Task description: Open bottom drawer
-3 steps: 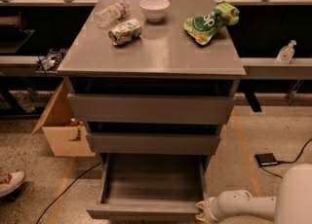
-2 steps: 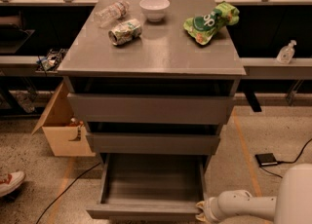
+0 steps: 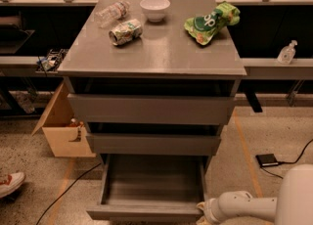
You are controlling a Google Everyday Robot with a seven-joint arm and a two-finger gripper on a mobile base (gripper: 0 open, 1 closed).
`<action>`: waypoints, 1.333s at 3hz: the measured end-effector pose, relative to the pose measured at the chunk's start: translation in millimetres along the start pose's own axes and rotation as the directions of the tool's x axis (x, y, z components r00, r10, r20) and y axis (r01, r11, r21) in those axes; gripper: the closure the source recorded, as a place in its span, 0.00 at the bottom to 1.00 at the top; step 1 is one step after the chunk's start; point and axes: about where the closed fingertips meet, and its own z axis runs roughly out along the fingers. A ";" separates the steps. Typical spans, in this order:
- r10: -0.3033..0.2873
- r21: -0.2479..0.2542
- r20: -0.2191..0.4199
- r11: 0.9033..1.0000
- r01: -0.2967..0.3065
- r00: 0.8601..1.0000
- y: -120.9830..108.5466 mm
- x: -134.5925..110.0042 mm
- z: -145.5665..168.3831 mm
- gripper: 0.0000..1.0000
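Observation:
The bottom drawer (image 3: pixel 146 213) is pulled far out from the grey cabinet, showing its shallow grey tray inside. Above it are the middle drawer front (image 3: pixel 152 143) and the tallest top drawer front (image 3: pixel 151 109), both nearly in. My gripper (image 3: pixel 201 214) is at the drawer's front right corner, at the end of the white arm (image 3: pixel 244 208) that comes in from the lower right. Its fingers are parted near the frame's bottom edge.
On the cabinet top (image 3: pixel 156 53) lie a plastic bottle (image 3: pixel 111 12), a can (image 3: pixel 125 32), a white bowl (image 3: pixel 155 9) and a green chip bag (image 3: pixel 211 21). A cardboard box (image 3: pixel 61 128) stands left of the cabinet. A black pedal (image 3: pixel 267 160) and a cable lie on the floor at right.

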 end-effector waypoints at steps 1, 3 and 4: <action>0.000 0.000 0.000 1.000 0.000 1.000 0.0 0.0 0.0 0.36; 0.002 0.003 -0.006 1.000 -0.002 1.000 3.1 3.1 1.5 0.00; -0.010 0.012 -0.012 1.000 0.010 1.000 5.1 2.2 -2.4 0.00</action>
